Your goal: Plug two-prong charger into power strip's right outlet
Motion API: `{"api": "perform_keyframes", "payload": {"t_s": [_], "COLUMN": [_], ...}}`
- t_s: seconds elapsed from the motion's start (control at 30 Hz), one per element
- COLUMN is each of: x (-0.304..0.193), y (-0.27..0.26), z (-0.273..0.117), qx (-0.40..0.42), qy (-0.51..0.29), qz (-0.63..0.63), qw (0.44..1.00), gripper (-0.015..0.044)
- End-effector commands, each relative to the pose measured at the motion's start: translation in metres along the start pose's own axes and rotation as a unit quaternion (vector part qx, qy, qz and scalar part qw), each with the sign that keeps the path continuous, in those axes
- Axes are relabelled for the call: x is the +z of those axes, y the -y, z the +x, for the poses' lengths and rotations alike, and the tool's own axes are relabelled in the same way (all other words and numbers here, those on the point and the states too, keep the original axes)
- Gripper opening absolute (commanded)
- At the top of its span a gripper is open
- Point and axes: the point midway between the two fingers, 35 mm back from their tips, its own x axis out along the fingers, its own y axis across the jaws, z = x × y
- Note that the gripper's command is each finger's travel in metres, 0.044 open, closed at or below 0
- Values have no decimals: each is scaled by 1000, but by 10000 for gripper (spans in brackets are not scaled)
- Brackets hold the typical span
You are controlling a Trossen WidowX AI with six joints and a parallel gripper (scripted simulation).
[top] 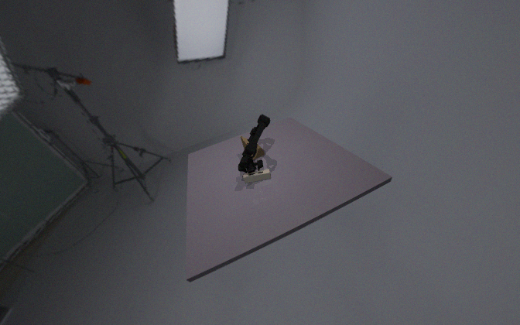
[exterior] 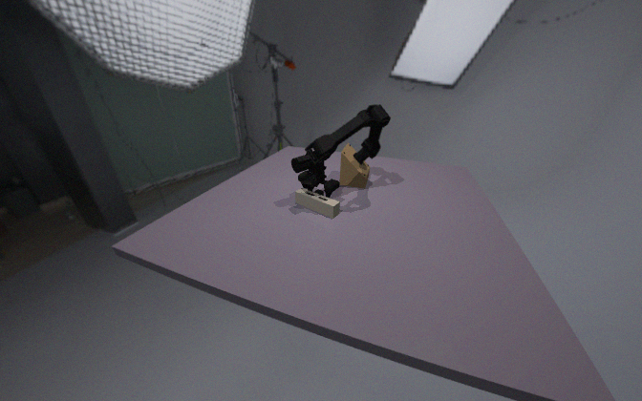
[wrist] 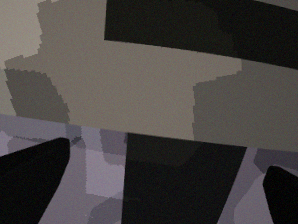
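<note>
Near the centre of the top view, I have my end effector (top: 254,169) (exterior: 320,190) (wrist: 170,163) close beside the pale power strip (top: 257,177) (exterior: 317,204) (wrist: 145,95), its fingers spread apart, gripping nothing. The strip lies on the tabletop (top: 290,209) (exterior: 358,267), its dark openings facing up, and fills my wrist view's upper part. I cannot make out the charger.

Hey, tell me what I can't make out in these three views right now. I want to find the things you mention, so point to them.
- Prongs: hidden in the top and exterior views by the claw (top: 253,170) (exterior: 319,190) and small scale.
- Far ends of the power strip (top: 257,176) (exterior: 316,203) (wrist: 150,95): cut off by the wrist view's edges.
- Shutter: too small, exterior view.
</note>
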Motion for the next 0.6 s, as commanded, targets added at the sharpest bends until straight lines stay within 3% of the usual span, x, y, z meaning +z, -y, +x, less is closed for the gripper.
{"api": "perform_keyframes", "payload": {"t_s": [0.0,0.57], "x": [-1,-16], "y": [-2,0], "z": [-2,0], "qx": [0,0], "qy": [5,6], "qz": [-5,-5], "qw": [1000,1000], "gripper": [440,440]}}
